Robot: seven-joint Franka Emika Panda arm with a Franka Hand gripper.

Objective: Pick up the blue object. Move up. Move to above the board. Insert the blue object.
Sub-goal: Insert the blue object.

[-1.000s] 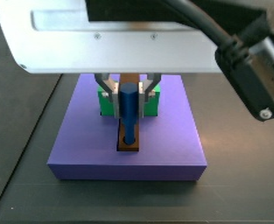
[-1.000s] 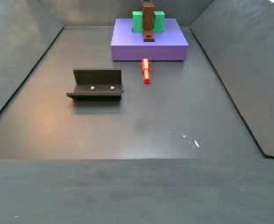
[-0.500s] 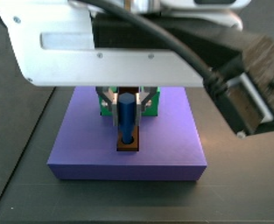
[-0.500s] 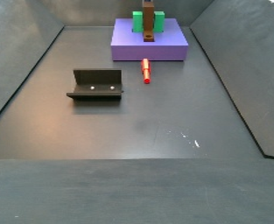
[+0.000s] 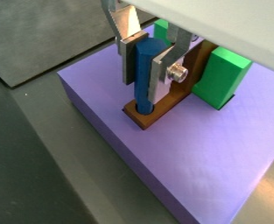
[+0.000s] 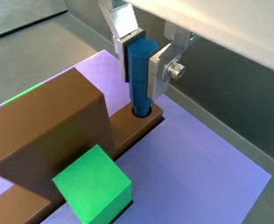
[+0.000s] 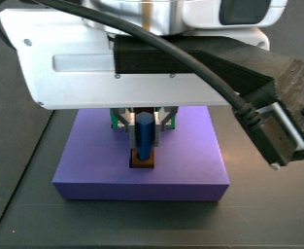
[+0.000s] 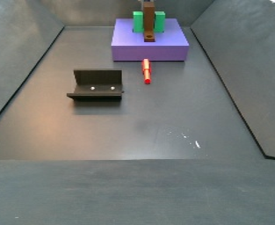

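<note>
- The gripper hangs over the lavender slab, its jaws closed narrowly on the blue object; the silver fingers press it on either side in both wrist views.
- The blue object stands upright, its lower end in the round hole at the end of the board, which lies on the slab.
- Green blocks stand beside the board; one shows near its other end in a wrist view.
- In a side view the blue object shows below the arm's white housing, over the board.
- On the dark bench, the fixture stands well apart from the slab; a small red stick lies just in front of the slab.
</note>
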